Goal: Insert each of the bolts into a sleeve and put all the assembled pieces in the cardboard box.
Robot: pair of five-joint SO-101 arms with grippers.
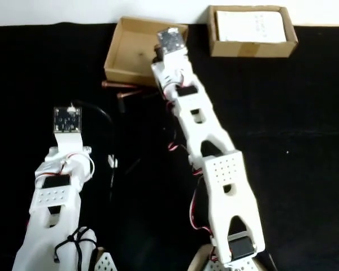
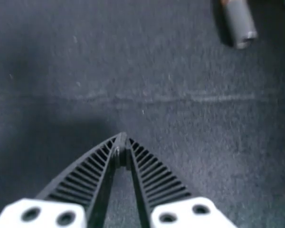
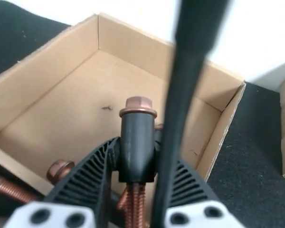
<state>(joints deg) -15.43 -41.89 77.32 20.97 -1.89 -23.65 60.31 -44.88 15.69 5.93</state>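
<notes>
A black surface (image 1: 305, 169) carries an open cardboard box (image 3: 61, 95). Over the box, the right claw (image 3: 135, 152) grips a black sleeve (image 3: 135, 137) with a copper bolt (image 3: 138, 107) through it. The left claw (image 2: 122, 138) is pinched together, empty.

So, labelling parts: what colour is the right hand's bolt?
Copper bolt in black sleeve; best in right wrist view.

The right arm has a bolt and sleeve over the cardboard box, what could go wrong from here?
The right gripper clamps only the sleeve, so the bolt may slip out when the piece is dropped. The gripper also sits near the edge of the cardboard box, so the piece might land outside, beside the loose bolts.
</notes>
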